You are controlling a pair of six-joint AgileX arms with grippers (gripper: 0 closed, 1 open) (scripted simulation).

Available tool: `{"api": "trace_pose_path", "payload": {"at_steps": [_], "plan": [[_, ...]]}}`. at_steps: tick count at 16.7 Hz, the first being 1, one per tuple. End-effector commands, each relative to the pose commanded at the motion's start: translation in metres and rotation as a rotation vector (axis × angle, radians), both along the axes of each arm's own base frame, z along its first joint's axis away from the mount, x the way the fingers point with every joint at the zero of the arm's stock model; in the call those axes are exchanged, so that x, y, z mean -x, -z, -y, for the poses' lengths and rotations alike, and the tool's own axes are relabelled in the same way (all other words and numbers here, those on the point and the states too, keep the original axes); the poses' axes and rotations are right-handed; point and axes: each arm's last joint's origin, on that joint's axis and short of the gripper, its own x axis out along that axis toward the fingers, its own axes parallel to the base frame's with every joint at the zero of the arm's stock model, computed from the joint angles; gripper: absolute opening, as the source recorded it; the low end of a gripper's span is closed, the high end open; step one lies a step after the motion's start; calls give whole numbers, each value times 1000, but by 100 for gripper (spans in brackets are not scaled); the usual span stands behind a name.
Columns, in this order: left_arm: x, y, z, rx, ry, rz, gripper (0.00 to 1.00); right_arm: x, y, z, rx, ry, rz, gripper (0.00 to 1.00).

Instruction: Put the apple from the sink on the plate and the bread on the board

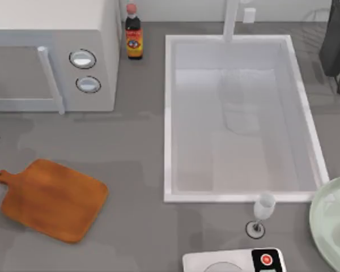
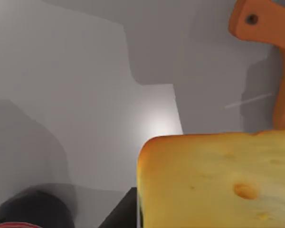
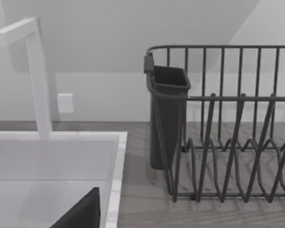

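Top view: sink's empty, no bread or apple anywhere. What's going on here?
The bread sits right in front of the left wrist camera, with the board's handle end just beyond it, so the left arm appears to be carrying it toward the board, which is bare. From above, the sink holds nothing and the plate at the right edge looks bare. The right wrist camera faces the dish rack beside the sink.

Open grey counter (image 1: 130, 164) separates the board (image 1: 52, 198) at 8 o'clock from the sink (image 1: 169, 119). A wine glass (image 1: 263, 211) stands just below the sink's lower rim, near the plate (image 1: 328, 221) at 4 o'clock; a sauce bottle (image 1: 134, 33) flanks the microwave (image 1: 51, 54) at 11 o'clock.
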Motion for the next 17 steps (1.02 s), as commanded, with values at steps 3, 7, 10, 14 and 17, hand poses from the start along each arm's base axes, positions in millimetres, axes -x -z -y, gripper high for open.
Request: {"api": "trace_pose_path", "payload": {"at_steps": [3,7,10,14,17], "plan": [[2,-15,0,-3,-1,18,0,0,0,0,0,0,0,100],[2,-13,0,-3,-1,14,0,0,0,0,0,0,0,100],[-1,-11,2,-2,-53,0,0,0,0,0,0,0,0,100],[-9,-5,14,-6,-244,-31,0,0,0,0,0,0,0,100],[-12,1,28,-17,-476,-48,0,0,0,0,0,0,0,100]]}}
